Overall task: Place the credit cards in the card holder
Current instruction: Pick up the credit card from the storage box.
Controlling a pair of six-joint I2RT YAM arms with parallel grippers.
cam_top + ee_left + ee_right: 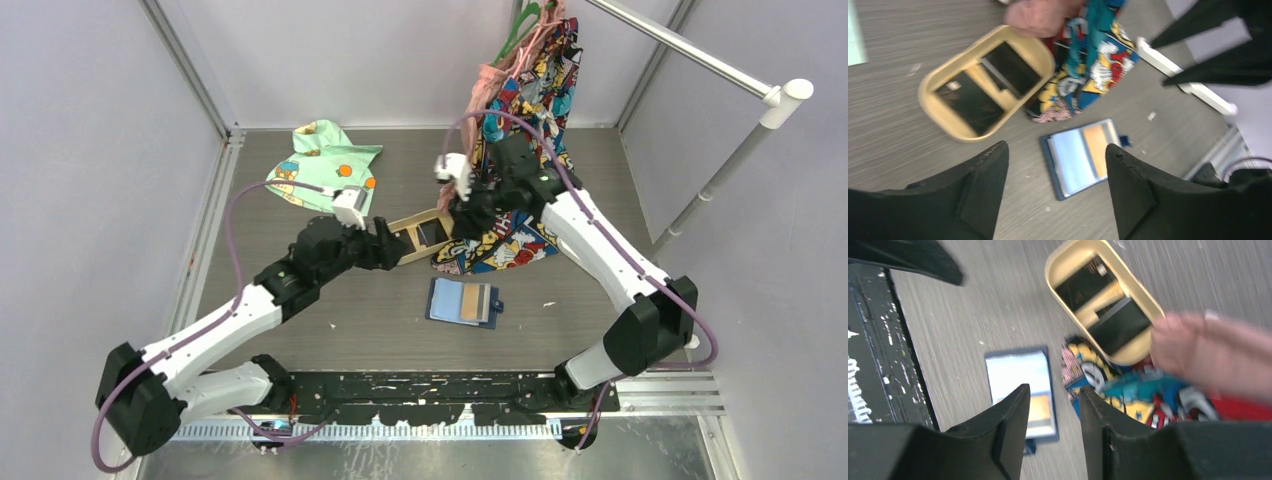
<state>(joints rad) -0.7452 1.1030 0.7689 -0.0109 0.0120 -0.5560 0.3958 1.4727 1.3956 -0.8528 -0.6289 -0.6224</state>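
Observation:
The card holder point(455, 301) lies open on the table in front of both arms, blue with pale glossy pockets, and an orange-yellow credit card point(471, 303) sits in it. Two dark credit cards point(968, 102) point(1010, 65) lie in a tan oval tray point(930, 95). My left gripper point(392, 246) hovers at the tray's left end, open and empty, with the card holder point(1073, 160) seen between its fingers. My right gripper point(462, 216) hangs at the tray's right end, its jaws parted with nothing between them, above the card holder point(1015, 372) and tray point(1053, 265).
A comic-print cloth point(510, 240) hangs from the back and spills onto the table against the tray's right side. A green patterned cloth point(325, 160) lies at the back left. A white rail point(700, 60) crosses the right rear. A blurred pink shape point(1208, 357) shows beside the tray.

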